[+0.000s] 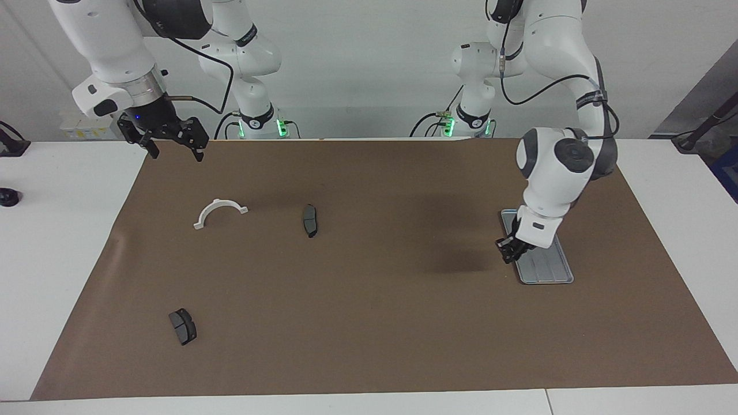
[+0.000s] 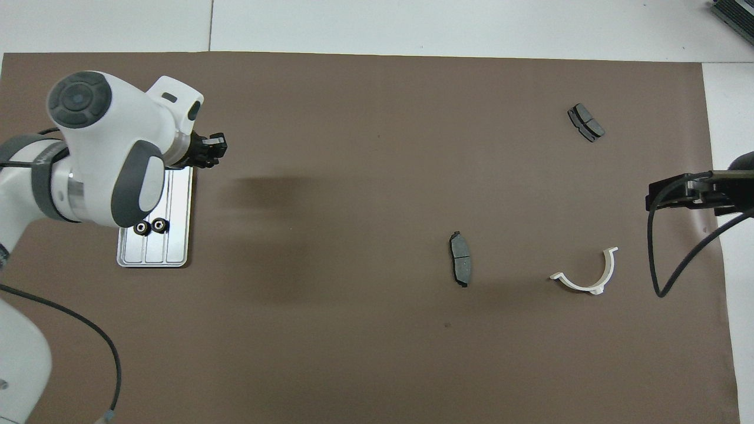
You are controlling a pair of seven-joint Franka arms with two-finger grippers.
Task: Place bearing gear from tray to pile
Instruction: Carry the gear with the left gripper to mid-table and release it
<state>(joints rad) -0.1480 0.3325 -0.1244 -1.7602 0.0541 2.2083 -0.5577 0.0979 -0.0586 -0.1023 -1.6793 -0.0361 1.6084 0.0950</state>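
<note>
The silver ridged tray (image 2: 154,256) lies on the brown mat at the left arm's end; it also shows in the facing view (image 1: 548,272). Two small black bearing gears (image 2: 141,228) (image 2: 159,224) sit side by side on it; the left arm hides them in the facing view. My left gripper (image 1: 508,251) (image 2: 209,151) hangs low over the tray's edge toward the middle of the table. The pile's parts lie apart toward the right arm's end: a white half-ring bracket (image 1: 221,211) (image 2: 589,281) and two dark brake pads (image 1: 310,221) (image 1: 183,326). My right gripper (image 1: 174,145) waits open, raised over the mat's edge.
The brown mat (image 1: 369,323) covers most of the white table. The brake pads also show in the overhead view (image 2: 460,266) (image 2: 586,122). A black cable (image 2: 677,259) hangs from the right arm near the bracket. A small black object (image 1: 8,197) sits at the table's edge.
</note>
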